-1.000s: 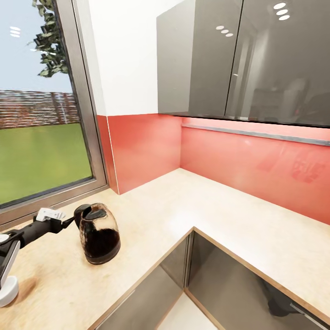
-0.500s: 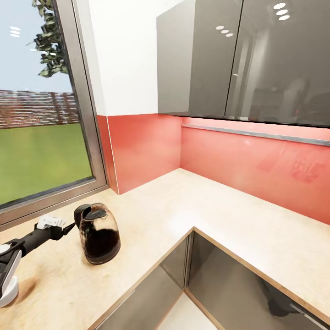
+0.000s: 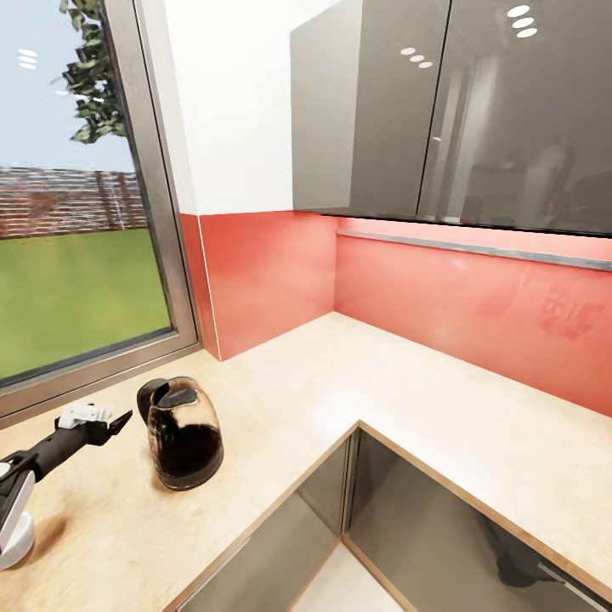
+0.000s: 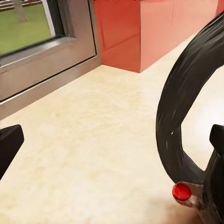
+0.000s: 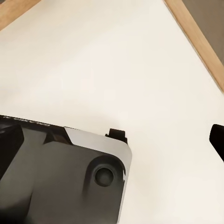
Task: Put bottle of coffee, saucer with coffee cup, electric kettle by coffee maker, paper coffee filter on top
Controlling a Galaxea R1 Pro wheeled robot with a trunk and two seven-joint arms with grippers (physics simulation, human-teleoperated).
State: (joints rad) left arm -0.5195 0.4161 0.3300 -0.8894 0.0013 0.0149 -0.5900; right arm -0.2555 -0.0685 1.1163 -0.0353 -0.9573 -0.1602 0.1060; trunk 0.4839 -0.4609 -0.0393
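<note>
Your left gripper (image 3: 119, 421) is hovering open just left of the electric kettle (image 3: 183, 435), not touching its handle; the kettle is standing upright on the kitchen countertop (image 3: 340, 382) near the window (image 3: 76, 255).

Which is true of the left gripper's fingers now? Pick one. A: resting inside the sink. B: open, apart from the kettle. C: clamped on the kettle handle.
B: the left gripper is open, short of the electric kettle, whose handle stands free.
</note>
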